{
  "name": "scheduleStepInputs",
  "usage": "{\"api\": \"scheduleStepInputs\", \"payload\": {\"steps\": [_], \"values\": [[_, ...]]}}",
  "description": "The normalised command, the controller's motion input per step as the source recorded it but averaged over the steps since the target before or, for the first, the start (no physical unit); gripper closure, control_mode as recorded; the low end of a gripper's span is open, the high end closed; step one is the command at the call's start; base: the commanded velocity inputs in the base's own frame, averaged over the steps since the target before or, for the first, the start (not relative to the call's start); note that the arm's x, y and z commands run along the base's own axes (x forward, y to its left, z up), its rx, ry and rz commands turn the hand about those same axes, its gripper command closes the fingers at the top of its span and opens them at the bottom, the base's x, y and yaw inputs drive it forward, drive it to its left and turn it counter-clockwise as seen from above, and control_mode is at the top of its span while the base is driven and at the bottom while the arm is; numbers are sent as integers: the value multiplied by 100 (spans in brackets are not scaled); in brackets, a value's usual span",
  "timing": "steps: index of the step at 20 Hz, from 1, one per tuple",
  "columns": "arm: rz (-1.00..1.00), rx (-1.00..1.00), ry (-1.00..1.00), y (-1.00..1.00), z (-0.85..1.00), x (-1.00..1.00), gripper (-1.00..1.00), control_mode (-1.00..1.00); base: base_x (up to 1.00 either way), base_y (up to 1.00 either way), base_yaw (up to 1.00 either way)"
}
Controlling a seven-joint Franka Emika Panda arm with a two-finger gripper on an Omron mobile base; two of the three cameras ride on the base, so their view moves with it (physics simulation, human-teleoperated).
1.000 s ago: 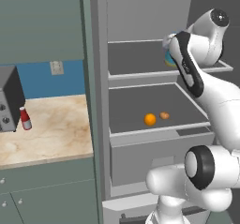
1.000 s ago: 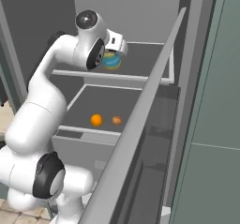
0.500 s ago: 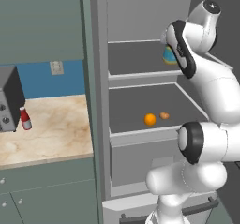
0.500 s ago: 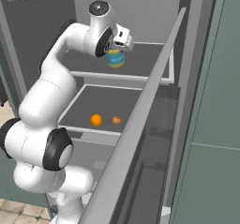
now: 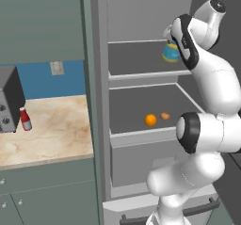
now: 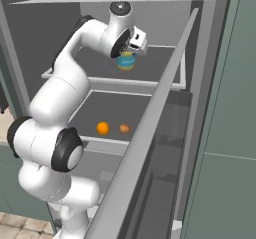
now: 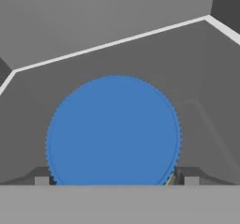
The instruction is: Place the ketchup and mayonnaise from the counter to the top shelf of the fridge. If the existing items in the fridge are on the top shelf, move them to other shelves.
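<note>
Mayonnaise (image 5: 171, 52) sits pinched in my gripper (image 6: 128, 57) over the top shelf (image 5: 136, 61) of the fridge (image 5: 101, 101), its blue label too small to read. Orange fruit (image 5: 150, 120) and lump (image 5: 165, 116) lie on the shelf below; ketchup (image 5: 25, 119) stands on the counter (image 5: 52, 130).

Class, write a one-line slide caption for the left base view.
The gripper holds the mayonnaise over the fridge's top shelf; the ketchup waits on the counter.
</note>
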Motion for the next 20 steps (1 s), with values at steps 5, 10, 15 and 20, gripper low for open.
{"api": "scheduleStepInputs", "payload": {"steps": [5, 10, 15, 20], "values": [[0, 0, -8, 0, -16, 21, -100, -100, 0, 0, 0], [0, 0, -11, 0, 0, 0, -100, -100, 0, 0, 0], [0, 0, -12, 0, 2, 0, -100, -100, 0, 0, 0], [0, 0, -14, 0, 6, -3, -100, -100, 0, 0, 0]]}}
